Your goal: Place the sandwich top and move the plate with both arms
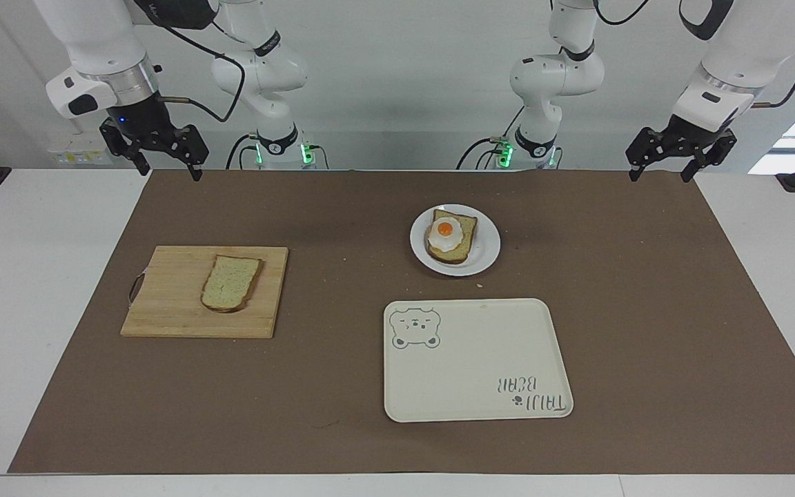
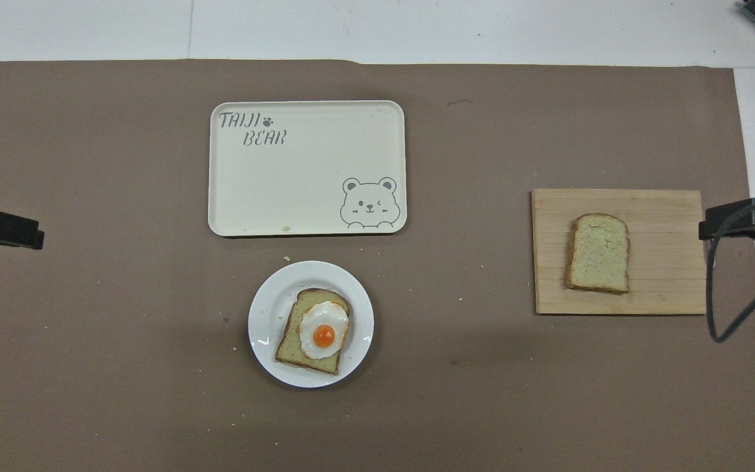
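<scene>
Presently, the table holds:
Sandwich top [image 1: 231, 283]: plain slice flat on a wooden cutting board [image 1: 163, 304], toward the right arm's end of the table; nothing touches it.
Plate [image 1: 484, 259]: small, round, white, near the middle of the brown mat [image 1: 646, 310], nearer to the robots than the tray; carries a bread slice [image 1: 463, 241] with a fried egg [image 1: 444, 232] on it.
Tray [image 1: 480, 359]: cream, rectangular, bear drawing in one corner, lettering in another; just beside the plate, not touching.
Left gripper [image 1: 666, 170]: raised over the mat's edge at its own end, fingers apart, holding nothing; overhead, only a dark tip shows at the border.
Right gripper [image 1: 170, 169]: raised over the mat's corner at its own end, fingers apart, holding nothing; overhead, cut off by the border, a cable looping beneath.
Arms: both wait, upper parts cut off.
</scene>
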{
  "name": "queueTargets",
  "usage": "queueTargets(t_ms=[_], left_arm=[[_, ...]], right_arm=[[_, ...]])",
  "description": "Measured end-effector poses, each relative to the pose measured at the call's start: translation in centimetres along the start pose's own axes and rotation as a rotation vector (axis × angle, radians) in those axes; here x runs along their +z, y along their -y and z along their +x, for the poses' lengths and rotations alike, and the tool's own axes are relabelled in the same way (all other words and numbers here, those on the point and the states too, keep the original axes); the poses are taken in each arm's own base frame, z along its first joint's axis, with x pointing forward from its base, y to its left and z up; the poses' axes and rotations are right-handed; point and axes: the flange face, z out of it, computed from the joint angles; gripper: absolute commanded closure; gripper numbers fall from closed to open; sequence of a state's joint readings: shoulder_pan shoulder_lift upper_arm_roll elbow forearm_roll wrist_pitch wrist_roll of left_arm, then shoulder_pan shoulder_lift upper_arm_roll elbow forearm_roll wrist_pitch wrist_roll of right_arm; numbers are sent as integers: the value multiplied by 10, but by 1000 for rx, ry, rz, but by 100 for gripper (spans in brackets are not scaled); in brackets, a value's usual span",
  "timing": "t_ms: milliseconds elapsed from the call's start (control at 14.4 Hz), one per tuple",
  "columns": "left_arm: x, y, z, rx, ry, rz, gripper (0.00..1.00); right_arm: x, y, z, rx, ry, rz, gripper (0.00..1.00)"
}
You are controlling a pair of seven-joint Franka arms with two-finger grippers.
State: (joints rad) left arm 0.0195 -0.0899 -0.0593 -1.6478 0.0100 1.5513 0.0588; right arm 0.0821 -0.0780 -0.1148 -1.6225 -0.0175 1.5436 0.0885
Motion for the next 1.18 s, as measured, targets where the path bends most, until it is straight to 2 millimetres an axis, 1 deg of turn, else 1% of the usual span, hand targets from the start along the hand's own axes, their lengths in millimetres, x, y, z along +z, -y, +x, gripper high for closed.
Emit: queueTargets(t_ms=[347,694,972,1181], left_arm=[[1,0,-1,-5,6,-1,0],[1,0,-1,-5,7,-1,0],[2,0,-1,-5,13,-2,0],[2,5,-2,-14,14,-3,0]], right_arm=[[-15,-1,-9,-21,18,2,0],[-16,-2,-9,-21,17,2,0],[-15,-4,-6,-16,-8,4,0],[-13,-8,-4,-9,-15,5,0]])
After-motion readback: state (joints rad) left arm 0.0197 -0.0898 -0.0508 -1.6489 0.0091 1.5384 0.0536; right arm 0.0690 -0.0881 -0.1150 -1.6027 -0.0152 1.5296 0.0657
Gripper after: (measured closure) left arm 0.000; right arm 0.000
